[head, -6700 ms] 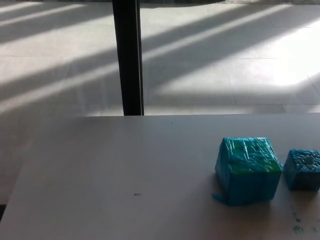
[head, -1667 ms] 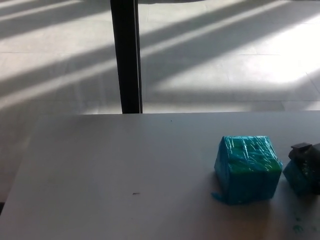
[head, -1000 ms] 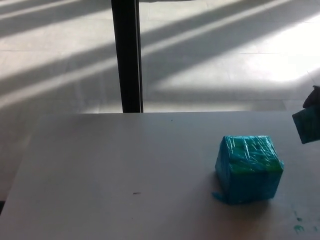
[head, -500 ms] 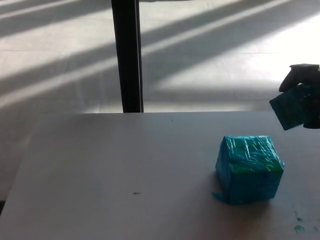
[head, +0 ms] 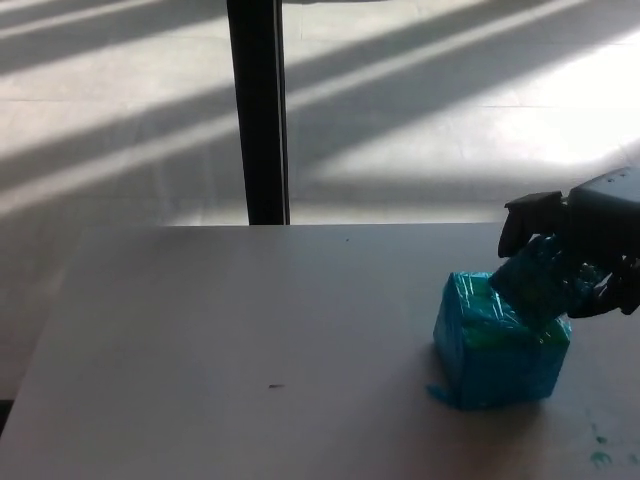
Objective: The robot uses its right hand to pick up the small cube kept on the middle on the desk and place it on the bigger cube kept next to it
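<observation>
Blue-wrapped small cube [head: 536, 283] clamped in right hand [head: 580, 250], black fingers [head: 528, 218] curled over its far-left side, rest of hand behind and right of it. Tilted, one corner down. Sits over top right part of bigger cube [head: 500, 343]; appears touching or just above that top face, cannot tell which. Bigger cube same glossy blue-green wrap, resting on grey desk [head: 250, 350], right of centre, near edge side. Loose flap of wrap sticking out at its near-left base. Small dark speck [head: 274, 386] on desk, well left of cubes. Few greenish smudges [head: 598, 455] at near-right corner of desk. Beyond far edge: dark vertical post [head: 258, 110], tiled floor [head: 420, 100] with diagonal sun stripes. Left hand out of frame.
</observation>
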